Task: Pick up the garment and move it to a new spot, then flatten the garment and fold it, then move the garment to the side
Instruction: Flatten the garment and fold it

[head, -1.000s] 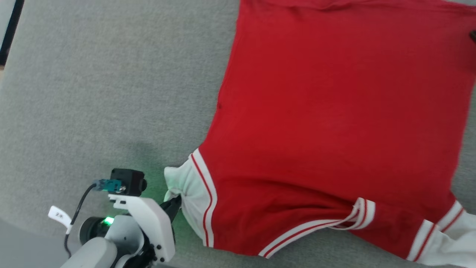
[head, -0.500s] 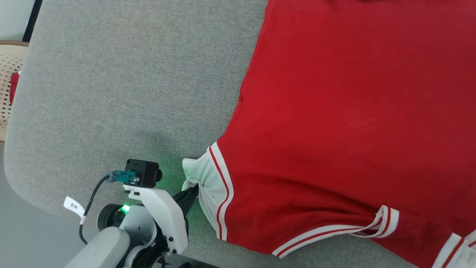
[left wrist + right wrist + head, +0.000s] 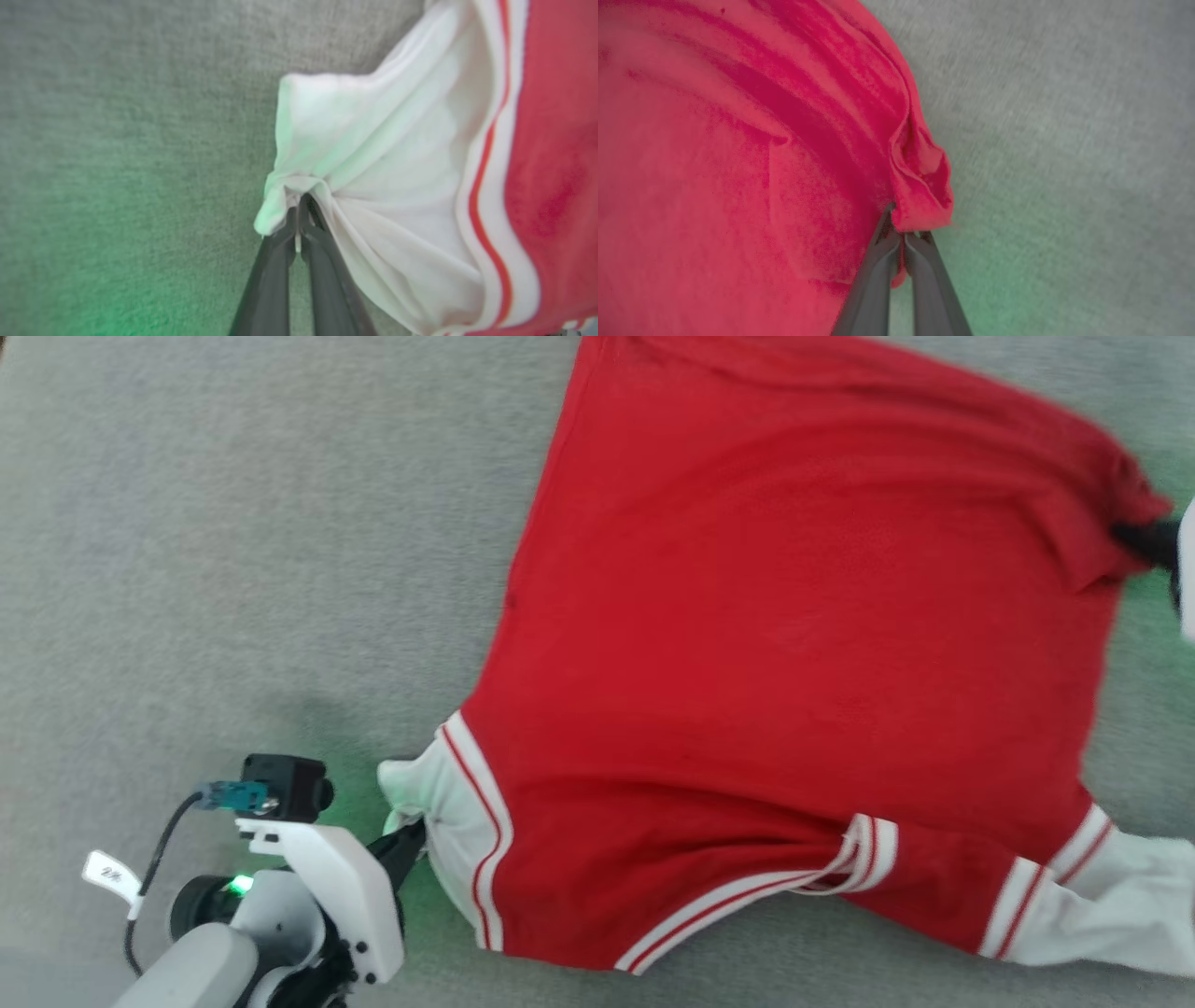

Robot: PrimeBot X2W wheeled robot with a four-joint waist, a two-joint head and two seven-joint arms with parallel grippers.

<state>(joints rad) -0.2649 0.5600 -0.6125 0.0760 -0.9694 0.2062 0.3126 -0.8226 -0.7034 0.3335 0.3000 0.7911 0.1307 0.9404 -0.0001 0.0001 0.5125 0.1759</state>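
Head view, left to right: grey fabric surface (image 3: 233, 569), then left gripper (image 3: 411, 835), jaws pinched closed on the edge of the white sleeve (image 3: 439, 803); the left wrist view confirms a thin bite of cloth at the tips (image 3: 299, 210).

Garment (image 3: 794, 663) lies spread on the surface, centre to right, plain red side up. Collar end is toward the robot and hem away; the long axis runs near to far, tilted somewhat.

Right gripper (image 3: 1144, 537) is closed on a bunched far hem corner, and the right wrist view agrees (image 3: 903, 233).

Risks, as judged:
- Both bites are small, so tension between the arms could pull the cloth free.
- The hold is diagonal, so a pull would likely skew the garment.
- The other sleeve (image 3: 1102, 915) is loose and may fold under.
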